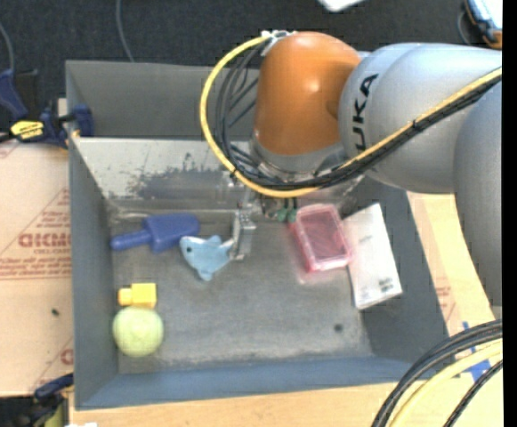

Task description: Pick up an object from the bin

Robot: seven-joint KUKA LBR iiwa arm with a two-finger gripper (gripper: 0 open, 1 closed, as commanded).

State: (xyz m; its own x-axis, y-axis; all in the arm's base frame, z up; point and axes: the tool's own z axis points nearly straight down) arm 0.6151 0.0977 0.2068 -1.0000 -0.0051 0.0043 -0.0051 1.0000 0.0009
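My gripper [241,245] hangs low in the middle of the bin, under the orange-covered wrist. Its tip is right at the right edge of a small light-blue soft toy [205,255] shaped like a fish; whether it touches the toy I cannot tell. Just left of the toy lies a dark-blue plastic tool with a handle [156,233]. A clear pink box [320,241] rests to the gripper's right, partly under the arm.
A white card [374,256] leans beside the pink box at the right wall. A yellow block [138,294] and a yellow-green ball [138,332] sit in the front left corner. The arm covers the bin's back right.
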